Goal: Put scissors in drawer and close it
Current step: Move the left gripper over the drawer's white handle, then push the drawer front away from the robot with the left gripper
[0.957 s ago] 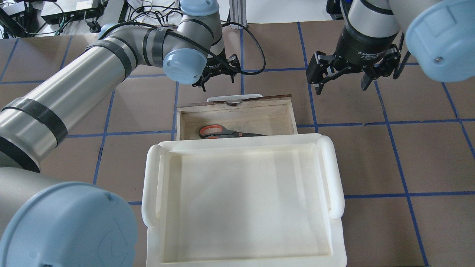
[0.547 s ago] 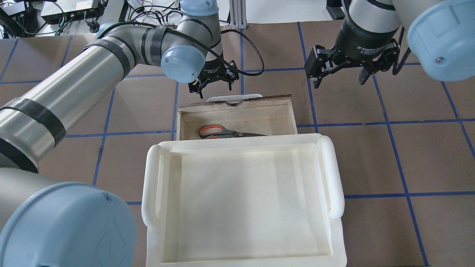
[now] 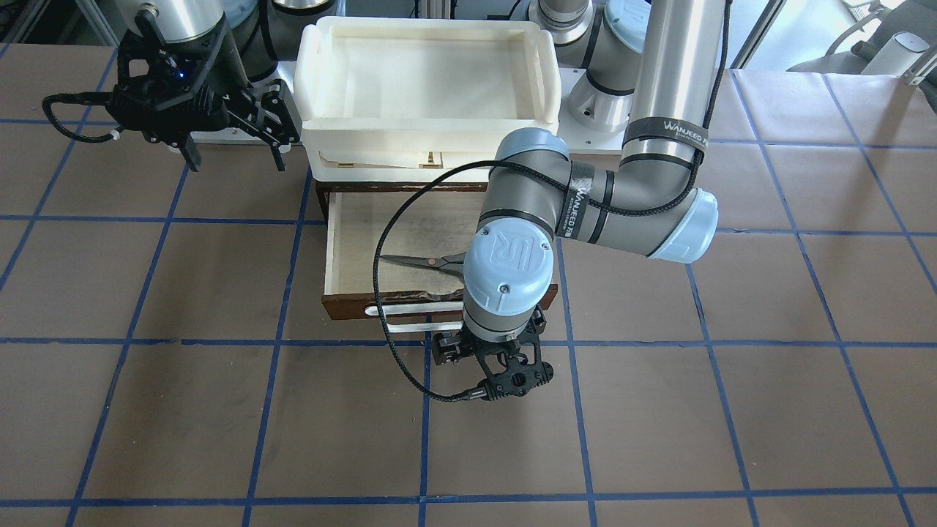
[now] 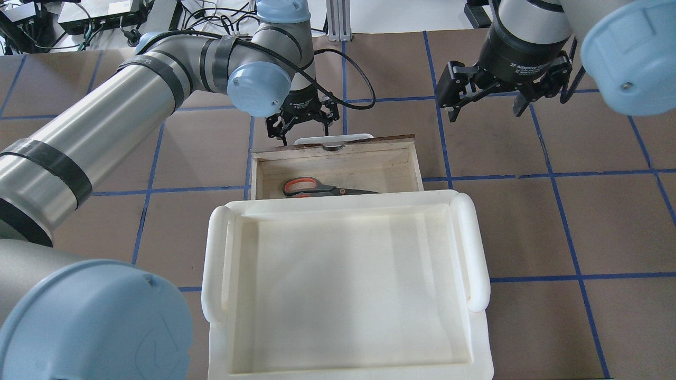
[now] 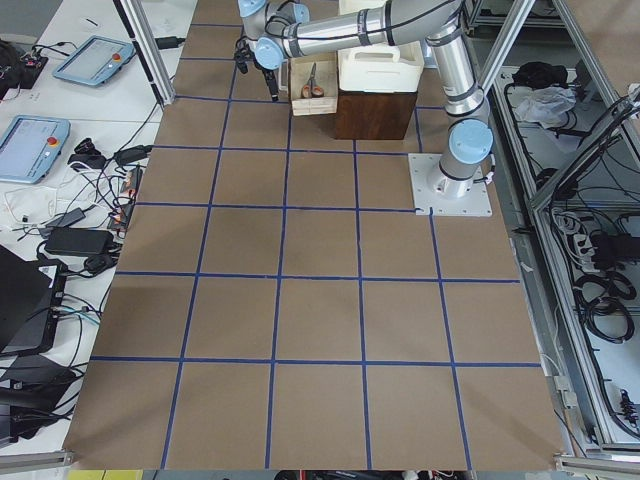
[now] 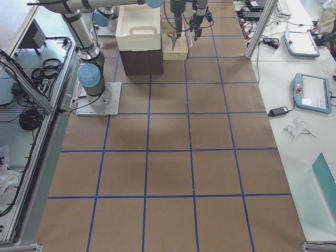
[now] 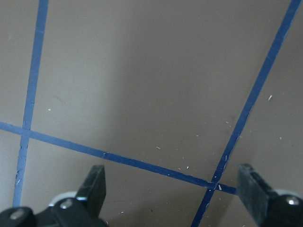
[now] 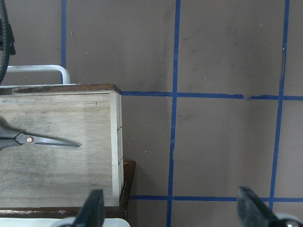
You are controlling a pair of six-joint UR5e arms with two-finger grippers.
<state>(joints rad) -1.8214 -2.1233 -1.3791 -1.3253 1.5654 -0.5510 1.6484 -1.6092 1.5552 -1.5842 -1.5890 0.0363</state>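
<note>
The scissors (image 4: 317,187) lie flat in the open drawer (image 4: 338,148), orange-red handles toward my left; they also show in the front view (image 3: 413,261) and the right wrist view (image 8: 42,139). The drawer's dark front (image 3: 351,304) carries a white bar handle (image 3: 395,315). My left gripper (image 4: 305,129) is open and empty, pointing down just beyond the handle's left part; its wrist view shows only the paper-covered table between the fingers (image 7: 94,187). My right gripper (image 4: 486,108) is open and empty, above the table beyond the drawer's right corner.
A large cream-white plastic tray (image 4: 475,248) sits on top of the dark cabinet behind the drawer and overhangs the drawer's rear part. The left arm's black cable (image 3: 384,241) loops over the drawer. Brown table paper with blue grid lines surrounds everything.
My left gripper has moved closer to the drawer's white handle and turned more squarely to it. My right gripper has shifted slightly away. The scissors and drawer have not moved.
</note>
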